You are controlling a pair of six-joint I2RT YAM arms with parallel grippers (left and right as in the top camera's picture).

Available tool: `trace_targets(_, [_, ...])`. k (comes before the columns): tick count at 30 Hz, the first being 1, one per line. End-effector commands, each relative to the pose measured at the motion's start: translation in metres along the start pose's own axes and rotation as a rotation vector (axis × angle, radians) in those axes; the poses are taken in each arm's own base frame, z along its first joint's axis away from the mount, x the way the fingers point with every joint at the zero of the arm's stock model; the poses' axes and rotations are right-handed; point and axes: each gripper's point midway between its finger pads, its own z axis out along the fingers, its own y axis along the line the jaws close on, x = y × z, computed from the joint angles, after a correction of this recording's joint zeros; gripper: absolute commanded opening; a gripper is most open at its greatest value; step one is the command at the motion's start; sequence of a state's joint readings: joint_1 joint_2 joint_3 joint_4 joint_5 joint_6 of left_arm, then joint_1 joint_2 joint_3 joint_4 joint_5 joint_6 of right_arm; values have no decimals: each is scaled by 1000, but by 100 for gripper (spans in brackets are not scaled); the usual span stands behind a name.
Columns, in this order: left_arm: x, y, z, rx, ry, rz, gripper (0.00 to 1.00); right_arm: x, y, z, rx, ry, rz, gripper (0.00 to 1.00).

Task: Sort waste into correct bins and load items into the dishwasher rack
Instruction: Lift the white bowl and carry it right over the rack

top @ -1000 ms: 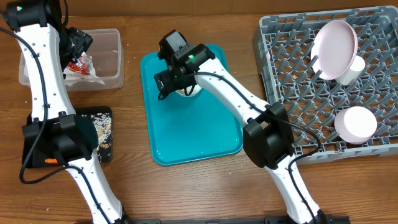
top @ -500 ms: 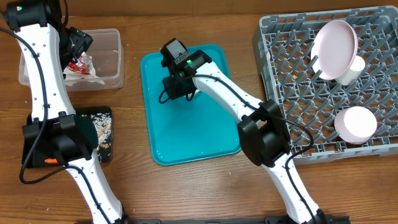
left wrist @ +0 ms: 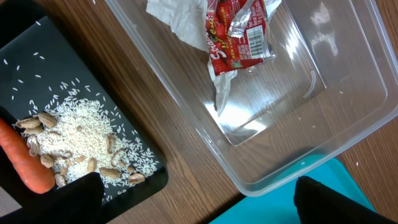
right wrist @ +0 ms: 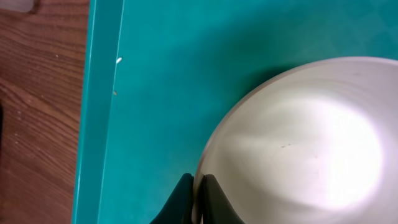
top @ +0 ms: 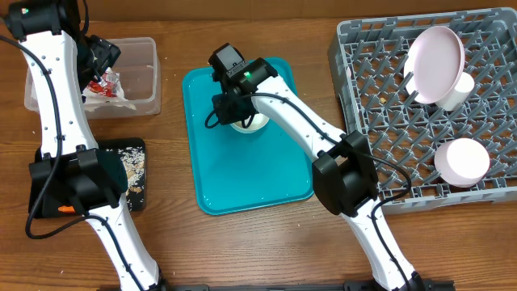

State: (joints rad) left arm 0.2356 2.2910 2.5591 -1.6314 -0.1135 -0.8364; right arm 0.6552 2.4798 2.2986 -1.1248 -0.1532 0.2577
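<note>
Small bowl [right wrist: 298,143], thin rim pinched in the closed right end effector [right wrist: 198,202], may slip on lifting; left end effector [left wrist: 208,199] gapes empty.

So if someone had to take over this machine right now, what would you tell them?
Left pincer: open, over the clear tub.
Right pincer: shut on the rim of the last bowl, on the teal tray.
Done: napkin and red wrapper in the tub; carrot and grains in the black tray; plate, cup, other bowl in the rack.
To do: carry that bowl to the rack.
</note>
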Motion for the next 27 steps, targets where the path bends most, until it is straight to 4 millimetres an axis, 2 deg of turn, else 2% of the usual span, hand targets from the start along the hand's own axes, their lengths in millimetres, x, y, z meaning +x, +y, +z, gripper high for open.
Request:
trace_targets(1, [-2,-1,-4,-1,-20,-9,100,-10,18,-31,-101,-32,10,4])
trace_targets(3, [-2,-1,-4,-1,-20,-9,100,-14,28,-53,-175,-47,11,4])
trace_targets(5, [-2,-1,-4,-1,-20,-9,100,-20,37,-85,-266,-77,11,4])
trace_targets(9, [-2,-1,-4,-1,-20,-10,100,-27,32,-150,-368,-139,24,4])
trace_targets(12, [-2,-1,-4,-1,-20,-9,100,-28,6,-202,-367,-200,61,4])
trace_targets(16, [-2,-1,-4,-1,-20,-9,100,-20,-38,-253,-328,-258,103,4])
trace_targets(21, [-2,-1,-4,-1,-20,-9,100,6,-104,-288,-270,-248,209,4])
trace_targets(24, [-2,-1,-4,-1,-20,-9,100,24,-134,-302,-312,-227,233,4])
trace_targets(27, [-2,-1,-4,-1,-20,-9,100,36,-154,-322,-428,-251,235,4])
